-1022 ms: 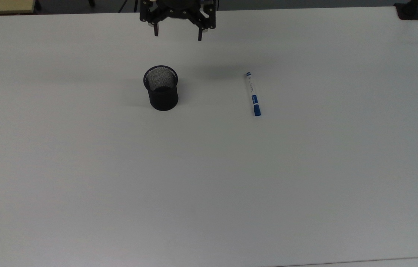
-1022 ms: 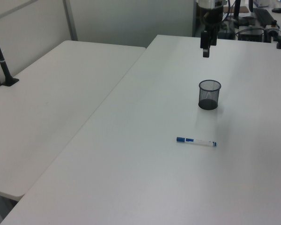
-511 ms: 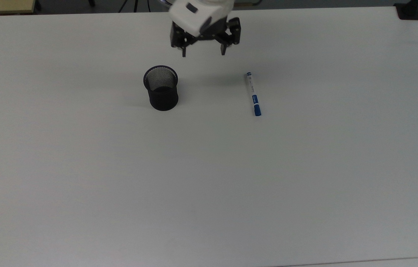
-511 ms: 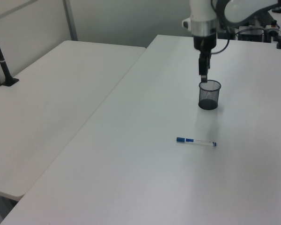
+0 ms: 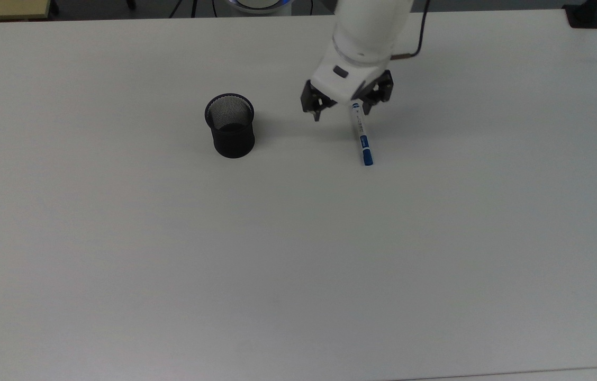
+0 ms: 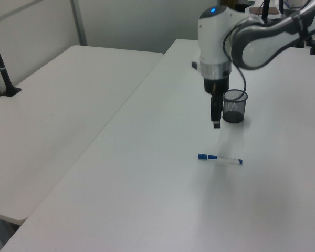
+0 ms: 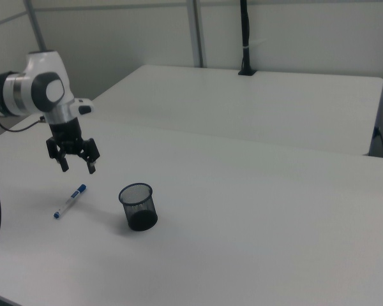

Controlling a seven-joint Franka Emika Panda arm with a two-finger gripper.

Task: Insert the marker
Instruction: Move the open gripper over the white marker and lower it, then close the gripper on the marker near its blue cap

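Gripper (image 5: pixel 340 115) had swung from beside the mesh cup (image 5: pixel 231 127) toward the top view's right, now hanging above the marker (image 5: pixel 361 135), jaws spread and empty. Marker lay flat on the table (image 5: pixel 298 254), unmoved, well apart from the cup.

A white marker (image 5: pixel 361 134) with a blue cap and label lies on a plain white desk (image 5: pixel 298 254) near a black mesh cup (image 5: pixel 230 126) and a black gripper (image 5: pixel 339 114) on a white arm (image 5: pixel 366 32).
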